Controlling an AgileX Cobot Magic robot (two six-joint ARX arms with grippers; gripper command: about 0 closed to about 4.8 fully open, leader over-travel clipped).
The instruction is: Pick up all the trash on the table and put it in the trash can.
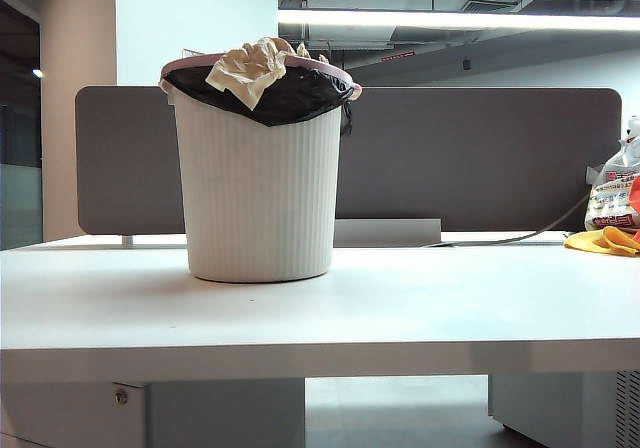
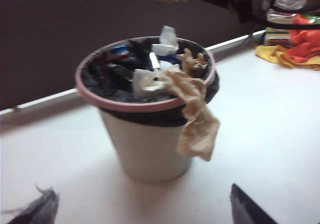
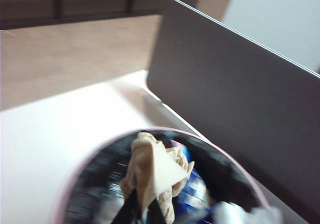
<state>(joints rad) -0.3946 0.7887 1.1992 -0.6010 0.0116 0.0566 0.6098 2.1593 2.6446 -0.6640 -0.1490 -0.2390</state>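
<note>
— Where's the trash?
— One beige paper wad (image 2: 196,115) droops over the pink rim of the trash can (image 1: 262,198) on the table (image 1: 400,313).
— And the arms?
— The right gripper (image 3: 142,211) hangs over the bin, fingers pinched on another wad (image 3: 154,176). The left gripper (image 2: 145,206) faces the can, fingers wide, empty.

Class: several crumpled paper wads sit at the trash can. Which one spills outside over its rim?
The long beige wad draped over the pink rim of the trash can; the others lie inside the black liner.
</note>
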